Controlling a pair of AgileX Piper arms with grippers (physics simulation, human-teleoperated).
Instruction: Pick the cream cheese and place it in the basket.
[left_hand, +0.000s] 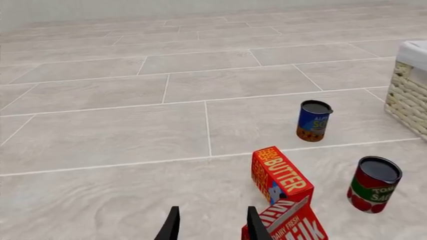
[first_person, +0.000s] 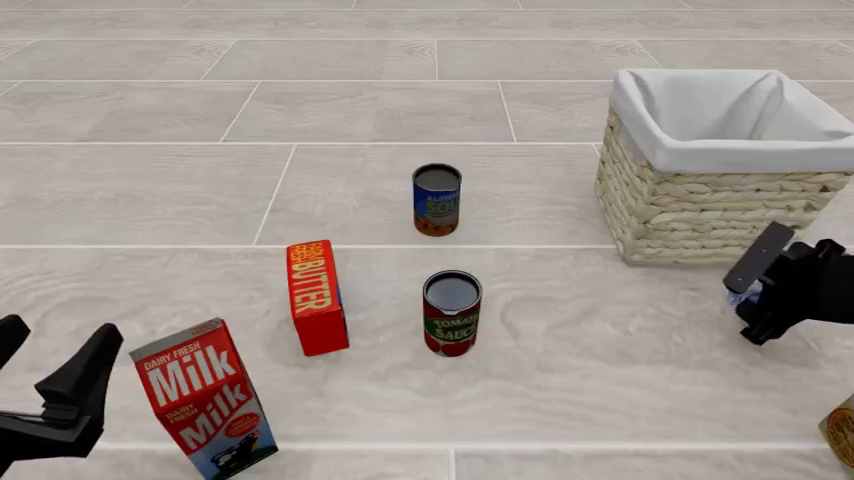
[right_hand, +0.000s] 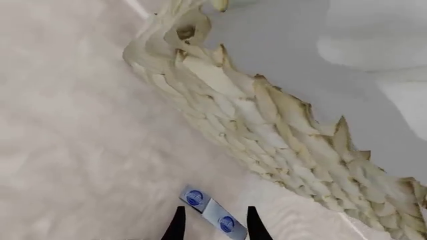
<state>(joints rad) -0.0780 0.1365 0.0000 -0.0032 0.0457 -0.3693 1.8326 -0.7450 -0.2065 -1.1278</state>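
Note:
The cream cheese (right_hand: 211, 212) is a small light-blue box with blue oval labels, lying on the floor close to the basket's woven wall (right_hand: 267, 130). In the front view only a sliver of the cream cheese (first_person: 738, 291) shows behind my right gripper (first_person: 751, 290). That gripper (right_hand: 215, 226) hovers over the box, open, with a finger on each side of it. The basket (first_person: 694, 215) stands at the right, just beyond this gripper. My left gripper (first_person: 51, 372) is open and empty at the near left, beside the milk carton.
A milk carton (first_person: 203, 410) stands near left, a red butter box (first_person: 316, 297) behind it. A tomato sauce can (first_person: 451, 313) and a blue soup can (first_person: 437, 199) stand mid-floor. A brown object (first_person: 842, 432) shows at the near right edge.

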